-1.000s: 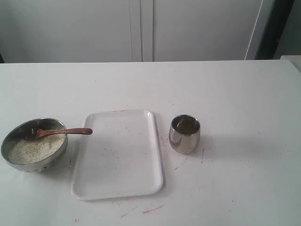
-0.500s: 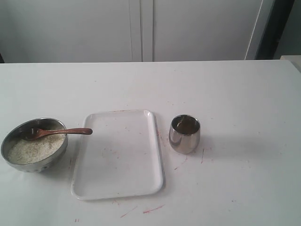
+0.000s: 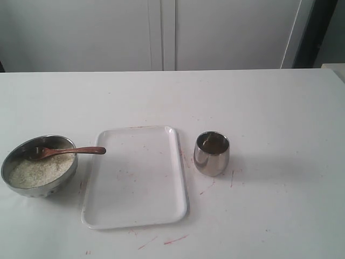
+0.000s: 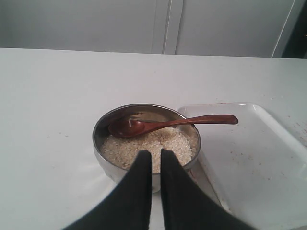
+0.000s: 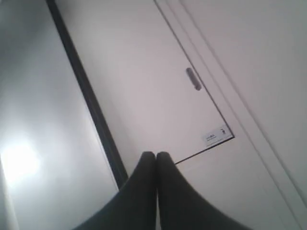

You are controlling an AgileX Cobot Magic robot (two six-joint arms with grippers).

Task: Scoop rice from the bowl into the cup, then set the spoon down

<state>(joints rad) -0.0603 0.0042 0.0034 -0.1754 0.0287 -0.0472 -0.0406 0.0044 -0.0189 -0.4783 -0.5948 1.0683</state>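
I am holding my left gripper (image 4: 152, 154) back from and well above the rim of the round shiny metal bowl (image 4: 101, 143), its two black fingers (image 4: 142, 165) drawn almost together with only a thin slit between them, pinching nothing. Straight ahead of the tips, the white loose-grained rice (image 4: 144, 143) is filling the bowl in a pale, fairly level heap.

Beyond the rice, the reddish-brown wooden spoon (image 4: 165, 123) is lying with its oval bowl resting on the grains at the far side. Its slim handle is crossing the rim and jutting out over the edge of the white rounded-corner plastic tray (image 4: 254, 158). The spoon's long axis is running crosswise to the way my fingers are pointing, with the handle end aimed toward the tray. I am judging that I must spread the fingers and reach over the rice to take that handle across its width.

The small rounded polished-steel cup (image 3: 211, 156) is standing upright on the white table (image 3: 269, 108), just past the tray's other long edge and well apart from the bowl.

My right gripper (image 5: 156, 156) is pressed fully together, empty, and pointing up at a pale cabinet door (image 5: 144, 72), away from the table. So my left arm is clearly the nearer one to the spoon.
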